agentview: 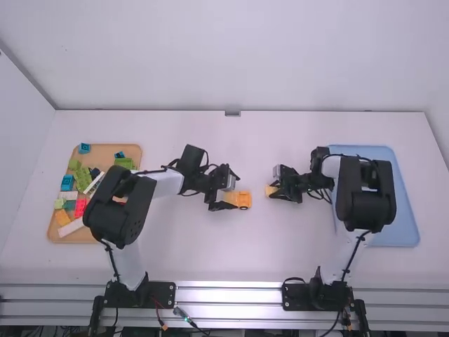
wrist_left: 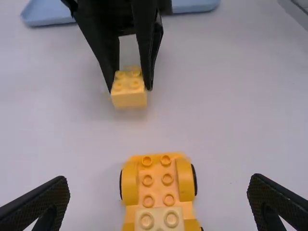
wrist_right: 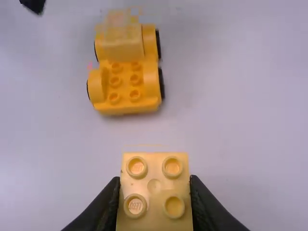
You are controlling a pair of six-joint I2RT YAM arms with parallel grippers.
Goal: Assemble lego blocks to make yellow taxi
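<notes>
The yellow taxi body (agentview: pixel 242 200) lies mid-table, its dark-rimmed wheels and bare studs visible in the left wrist view (wrist_left: pixel 157 180) and right wrist view (wrist_right: pixel 126 89). A pale yellow block stands on one end of it. My left gripper (agentview: pixel 226 194) is at the body's left end; in its own view the left gripper (wrist_left: pixel 159 197) has fingers wide apart on either side of the body, touching nothing. Farther right, my right gripper (agentview: pixel 273 188) holds a pale yellow block (agentview: pixel 270 190) with four studs; in its own view the right gripper (wrist_right: pixel 155 192) pinches that block (wrist_right: pixel 154 186), apart from the body.
On the left, a wooden tray (agentview: pixel 105 152) bears several loose blocks in green, blue, red, white and orange, partly behind the left arm. A blue tray (agentview: pixel 400 217) lies on the right, partly under the right arm.
</notes>
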